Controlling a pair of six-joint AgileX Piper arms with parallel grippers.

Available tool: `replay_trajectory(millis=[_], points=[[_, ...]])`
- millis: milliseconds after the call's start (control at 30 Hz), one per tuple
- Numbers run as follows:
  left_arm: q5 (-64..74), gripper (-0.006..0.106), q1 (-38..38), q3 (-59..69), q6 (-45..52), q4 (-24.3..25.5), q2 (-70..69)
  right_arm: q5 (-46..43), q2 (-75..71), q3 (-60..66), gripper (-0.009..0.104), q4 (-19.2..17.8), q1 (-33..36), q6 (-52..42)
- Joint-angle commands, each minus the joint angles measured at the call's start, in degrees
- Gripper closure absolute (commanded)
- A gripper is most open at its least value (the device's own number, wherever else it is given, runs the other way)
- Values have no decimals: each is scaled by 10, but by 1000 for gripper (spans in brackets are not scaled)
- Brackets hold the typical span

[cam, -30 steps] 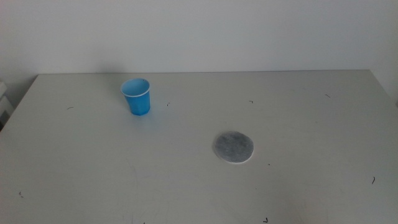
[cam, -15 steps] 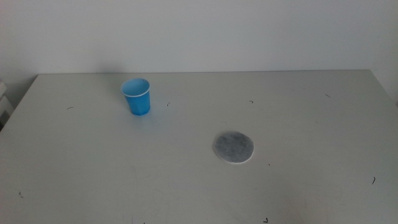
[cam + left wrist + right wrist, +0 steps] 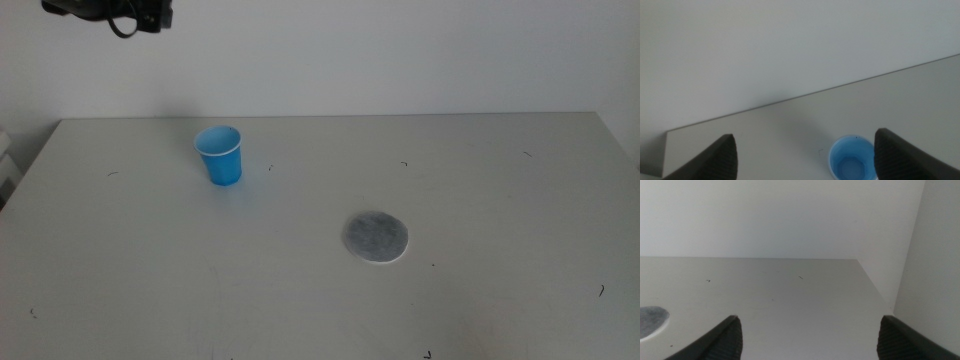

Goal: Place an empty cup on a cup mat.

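The blue cup (image 3: 221,156) stands upright and empty at the table's back left. The grey cup mat (image 3: 375,237) lies flat near the table's middle, well to the right of and nearer than the cup. A dark part of my left arm (image 3: 110,12) shows high at the top left of the middle view, above and behind the cup. In the left wrist view my left gripper (image 3: 804,136) is open and empty, with the cup (image 3: 853,164) far below it. My right gripper (image 3: 809,319) is open and empty and is out of the middle view; the mat's edge (image 3: 651,321) shows in its wrist view.
The pale grey table (image 3: 500,200) has small dark specks. A white wall runs along its far edge. The table's right back corner (image 3: 858,260) shows in the right wrist view.
The left arm has come into the middle view at the top left. The cup and the mat have not moved.
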Motion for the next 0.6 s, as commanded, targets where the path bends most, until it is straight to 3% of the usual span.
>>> replay_trajectory(millis=[0,567], points=[[-47,-5,-3,-21,-18,-8,3,-45,-11,-7,1,-5,1,-5],[-85,-5,-3,-21,-40,-39,166,-45,-11,-7,1,-5,1,-5]])
